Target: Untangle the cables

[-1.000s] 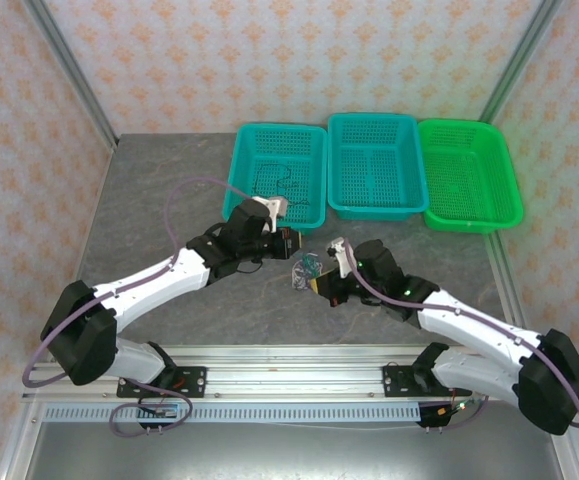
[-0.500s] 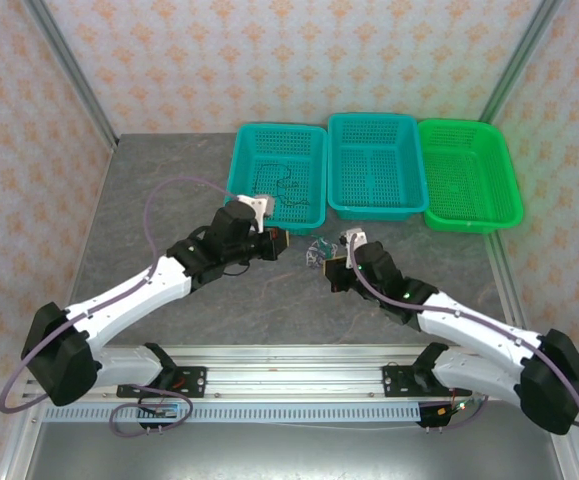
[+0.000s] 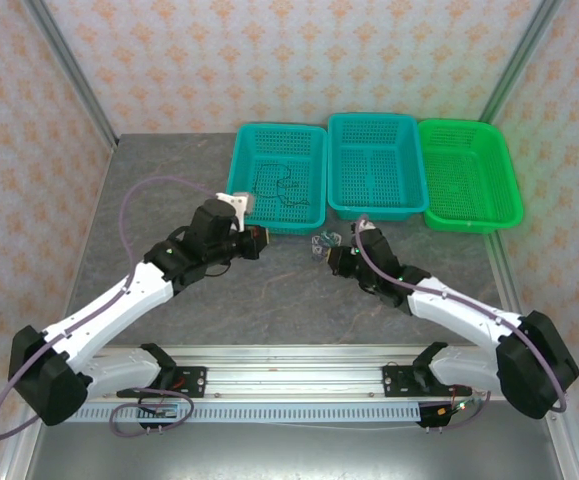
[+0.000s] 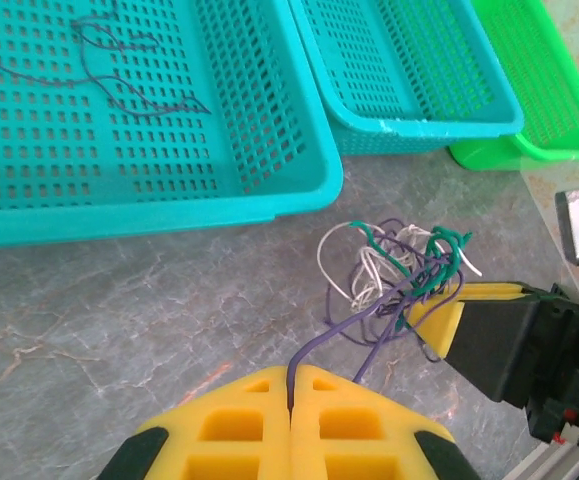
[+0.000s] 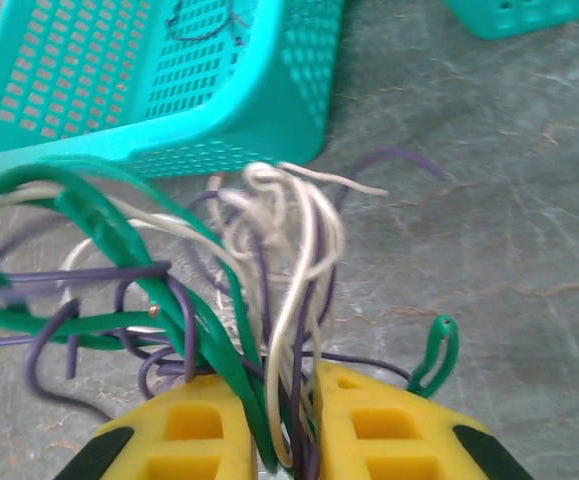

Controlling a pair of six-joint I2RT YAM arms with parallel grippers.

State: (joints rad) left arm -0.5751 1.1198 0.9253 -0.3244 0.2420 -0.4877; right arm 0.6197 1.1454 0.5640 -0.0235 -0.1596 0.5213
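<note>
Fingers, overhead: the left fingers point(image 3: 259, 243) and right fingers point(image 3: 329, 252) face each other across the cables point(image 3: 323, 241).
Cables, overhead: a small knot over the table point(image 3: 169, 200), just in front of the left teal basket point(image 3: 237, 170).
Baskets, overhead: the middle teal basket point(image 3: 374, 118) and green basket point(image 3: 469, 124) stand in a row to its right. A dark wire point(image 3: 279, 185) lies in the left one.
Fingers, left wrist: the left fingers point(image 4: 291, 385) are pressed together on one purple strand.
Cables, left wrist: that strand leads to the purple, white and green cables point(image 4: 399, 270), which sit at the tip of the right fingers point(image 4: 449, 315).
Fingers, right wrist: the right fingers point(image 5: 321, 392) stand a narrow gap apart, with green, white and purple strands running through. Whether they pinch the strands cannot be told.
Cables, right wrist: the cables point(image 5: 269, 230) loop up ahead of the fingers, with the teal basket point(image 5: 169, 150) behind.
</note>
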